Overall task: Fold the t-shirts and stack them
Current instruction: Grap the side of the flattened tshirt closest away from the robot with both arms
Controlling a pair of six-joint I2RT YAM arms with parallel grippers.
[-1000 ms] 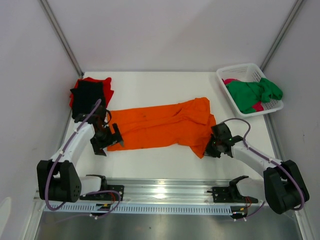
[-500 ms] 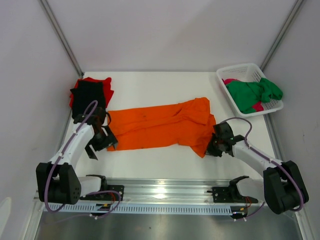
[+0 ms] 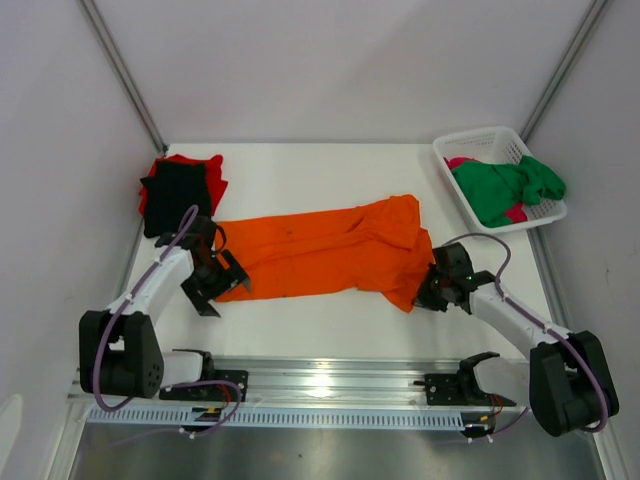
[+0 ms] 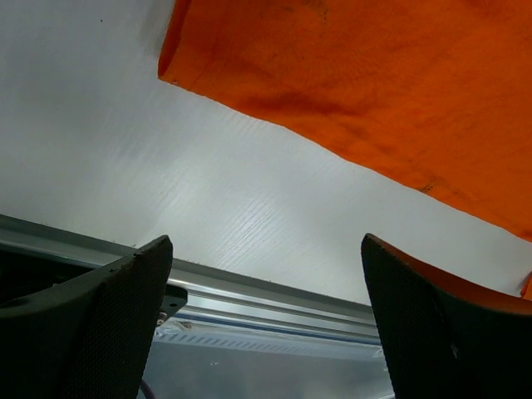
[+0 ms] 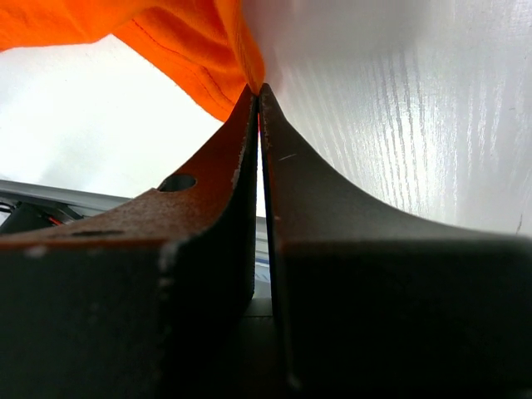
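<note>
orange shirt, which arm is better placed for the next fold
Probably the right. The right gripper is shut on a corner of the orange t-shirt, ready to lift. The left gripper is open at the other end, holding nothing.

A robotics lab test cell was indicated, not a home or a shop. A bare white table point(image 3: 330, 170) was enclosed by plain pale panels point(image 3: 330, 60), which were joined at exposed metal struts point(image 3: 125, 75). A left arm point(image 3: 150, 290) and a right arm point(image 3: 510, 315) were bolted to an aluminium rail point(image 3: 330, 385) at the near edge (a purple cable point(image 3: 475, 238) was left looping in the open). Flat, even lighting was cast throughout.
</note>
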